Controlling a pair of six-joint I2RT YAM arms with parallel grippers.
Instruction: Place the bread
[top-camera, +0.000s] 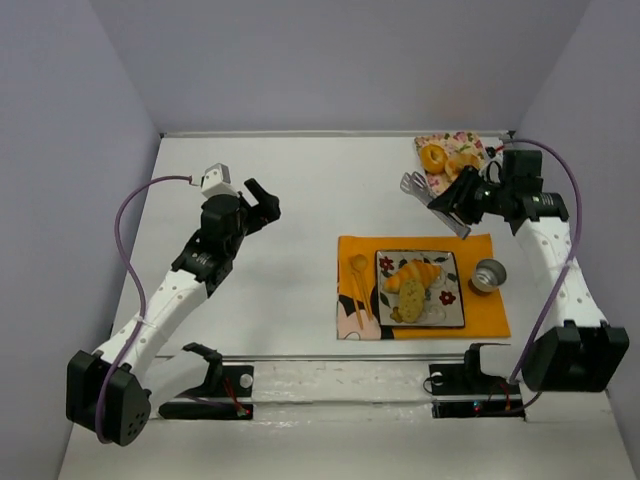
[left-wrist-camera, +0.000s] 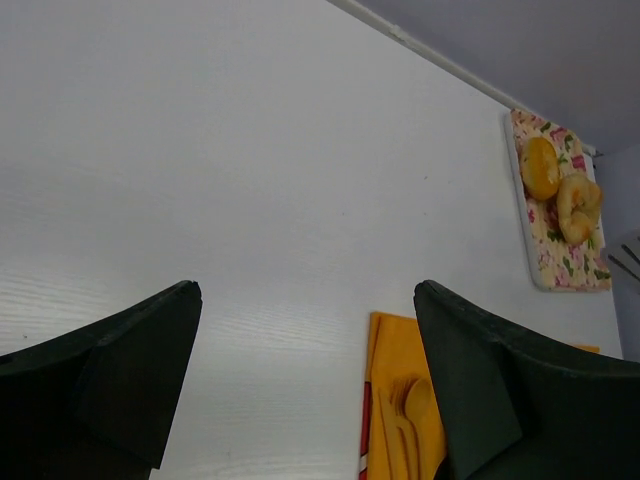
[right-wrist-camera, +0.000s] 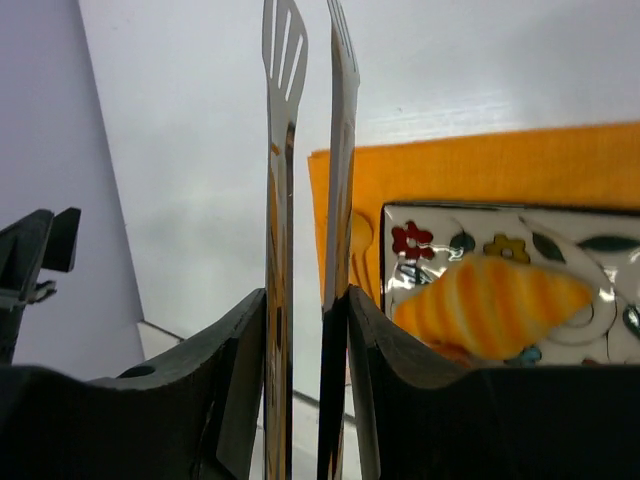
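Left fingers (left-wrist-camera: 140, 360): spread wide, holding nothing, above the bare desk (top-camera: 280, 290) on the left.
Right fingers (right-wrist-camera: 230, 380): clamped narrowly on metal tongs (right-wrist-camera: 283, 200), raised beyond the far edge of the mat (top-camera: 490, 315).
Croissant (top-camera: 412, 273): lying on the flowered plate (top-camera: 450, 262).
Slice (top-camera: 410, 303): on the same plate, just beside the croissant, on its near side.
Plate: on the orange mat, between a wooden spoon (top-camera: 358, 268) and a metal cup (top-camera: 489, 274).

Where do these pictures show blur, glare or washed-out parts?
Top external: soft even light, faint shadows, sharp except for the slightly blurred right gripper and tongs. Left wrist: the white table looks washed out, and the near dark fingers are soft-edged. Right wrist: the metal tongs carry streaky reflections; the croissant is slightly blurred.
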